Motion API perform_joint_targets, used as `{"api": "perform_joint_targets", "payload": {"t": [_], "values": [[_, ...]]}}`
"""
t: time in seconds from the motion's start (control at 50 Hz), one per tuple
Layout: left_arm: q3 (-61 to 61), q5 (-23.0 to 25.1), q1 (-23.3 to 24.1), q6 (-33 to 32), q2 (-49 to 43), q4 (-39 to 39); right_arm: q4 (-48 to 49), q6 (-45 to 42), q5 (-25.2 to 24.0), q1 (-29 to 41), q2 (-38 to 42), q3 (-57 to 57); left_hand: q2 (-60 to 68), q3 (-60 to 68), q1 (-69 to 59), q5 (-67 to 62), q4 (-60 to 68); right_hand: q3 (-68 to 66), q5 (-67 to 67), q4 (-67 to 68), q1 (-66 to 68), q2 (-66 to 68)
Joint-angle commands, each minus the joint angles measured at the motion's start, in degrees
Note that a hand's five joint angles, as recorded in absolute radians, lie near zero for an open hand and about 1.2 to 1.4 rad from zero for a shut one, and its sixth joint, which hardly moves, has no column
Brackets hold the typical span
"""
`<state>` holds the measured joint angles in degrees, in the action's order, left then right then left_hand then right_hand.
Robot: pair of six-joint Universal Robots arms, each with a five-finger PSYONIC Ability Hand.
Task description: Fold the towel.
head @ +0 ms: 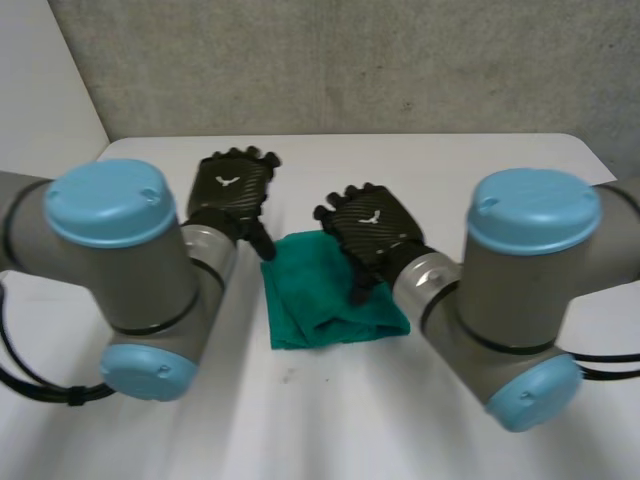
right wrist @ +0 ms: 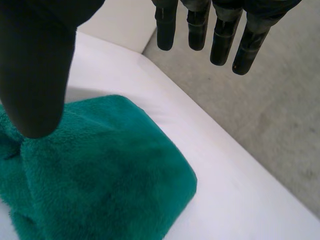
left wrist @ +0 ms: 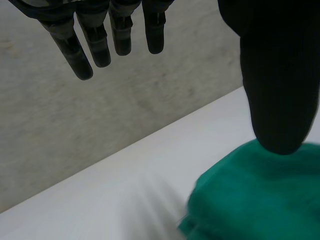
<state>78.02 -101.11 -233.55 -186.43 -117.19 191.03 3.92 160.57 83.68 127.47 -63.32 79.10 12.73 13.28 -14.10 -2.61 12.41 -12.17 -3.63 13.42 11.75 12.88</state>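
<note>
Green towel (head: 312,292) folded on white table (head: 450,170); left robot hand (head: 232,186) and right robot hand (head: 372,226) both released, fingers straight.

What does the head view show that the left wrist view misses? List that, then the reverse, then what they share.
Head view adds: the left arm and right arm, the right hand over the green towel, and the towel's whole outline on the white table.
Left wrist view adds: the palm side of the left hand, its fingers straight and apart from the thumb, holding nothing.
Shared: the left hand, the towel by its thumb, the table, and the grey wall behind.
</note>
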Motion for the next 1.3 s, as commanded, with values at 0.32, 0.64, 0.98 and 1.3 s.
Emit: {"api": "perform_joint_targets", "payload": {"t": [0.32,0.64,0.98,1.3], "values": [[-8.07,-0.66,3.37,4.68,-17.2,-7.06,-6.99,6.42,-0.54,-8.91,6.88,-5.8,0.85,0.3,0.52,-0.97,1.17,2.17,3.63,-3.42,-1.75,-2.88],[-0.24,-1.19,-1.12,0.02,-14.3,-10.06,-14.55,6.77,-3.09,-4.43,18.41,-18.46,-0.5,-1.05,1.86,0.37,-0.18,2.17,3.63,-3.42,-1.75,-2.88],[-2.08,-0.32,-2.09,-0.42,-2.71,-10.59,-16.22,6.16,0.96,-4.6,14.28,-21.36,-0.16,-0.72,1.53,0.04,0.15,2.17,3.63,-3.42,-1.75,-2.88],[-5.96,5.56,-13.07,3.7,18.21,-23.15,-11.57,8.35,14.59,-15.75,-17.51,-7.93,-2.01,-2.57,3.38,1.89,-1.7,2.17,3.63,-3.42,-1.75,-2.88]]}}
